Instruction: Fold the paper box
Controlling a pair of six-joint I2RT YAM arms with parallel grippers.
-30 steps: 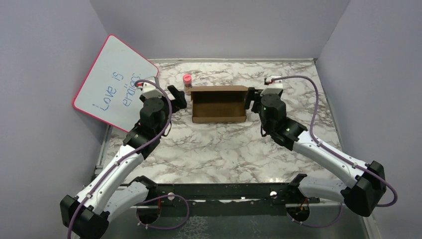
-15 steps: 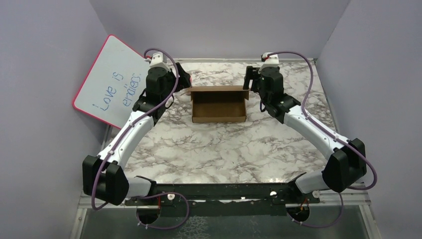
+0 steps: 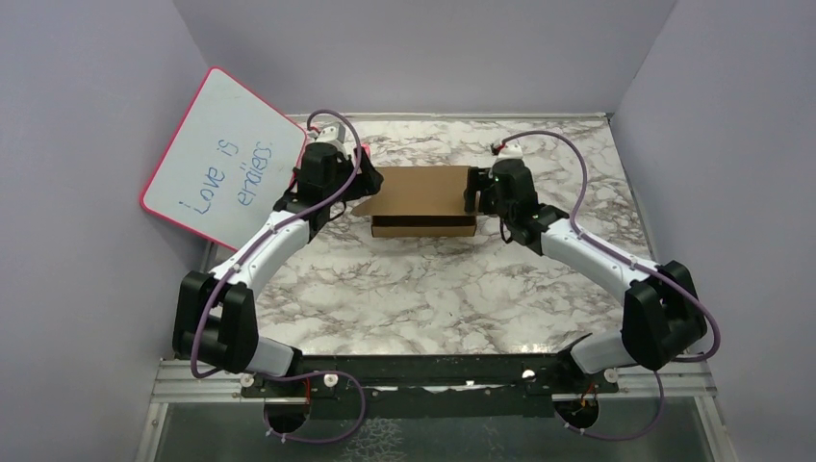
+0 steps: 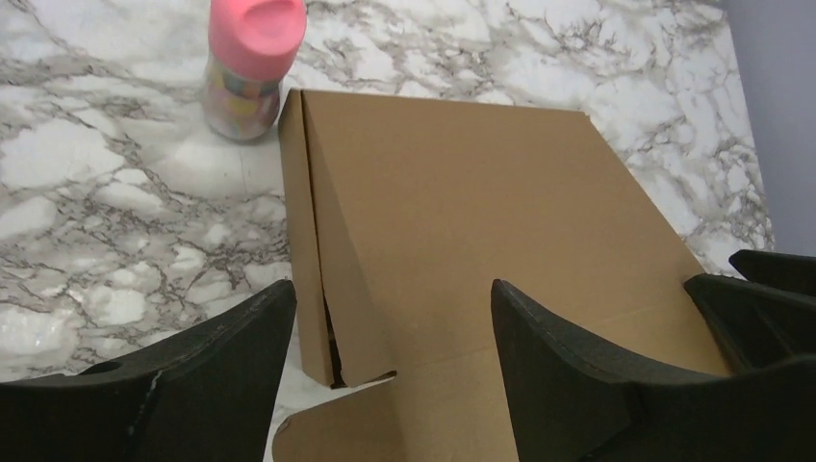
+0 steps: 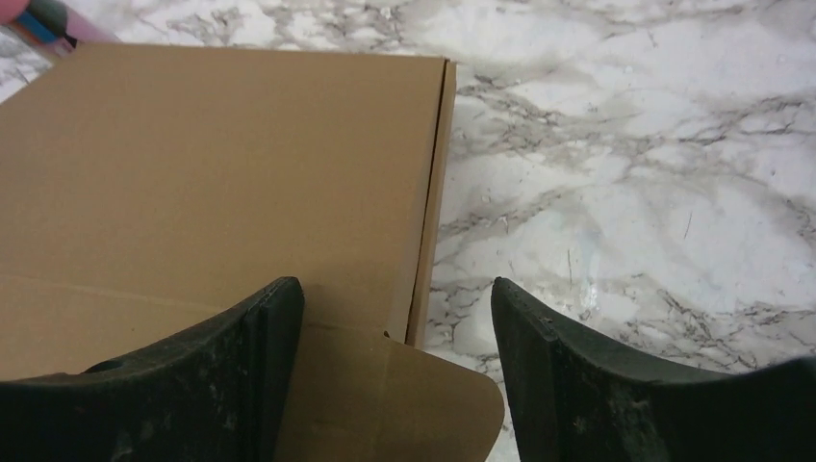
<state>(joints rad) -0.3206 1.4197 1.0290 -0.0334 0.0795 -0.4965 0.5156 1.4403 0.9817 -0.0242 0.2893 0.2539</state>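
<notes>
The paper box (image 3: pixel 423 192) is a shallow brown cardboard mailer lying at the table's middle back, with its lid slanting over it, partly closed. My left gripper (image 3: pixel 362 186) is at the box's left end and my right gripper (image 3: pixel 473 191) at its right end. In the left wrist view the left gripper (image 4: pixel 390 289) stands open over the lid (image 4: pixel 462 192), above a rounded side tab (image 4: pixel 337 428) that sticks out past the box wall. The right gripper (image 5: pixel 395 284) is also open, and a rounded tab (image 5: pixel 423 395) lies between its fingers beside the box's side wall (image 5: pixel 431 192).
A small bottle with a pink cap (image 4: pixel 252 67) stands just behind the box's left back corner. A pink-framed whiteboard (image 3: pixel 221 159) leans against the left wall. Grey walls close in the table on three sides.
The lid stood upright over an open box a second ago; it now slants over it, not yet shut. Both arms swung round behind the box and came forward onto the lid's ends.
</notes>
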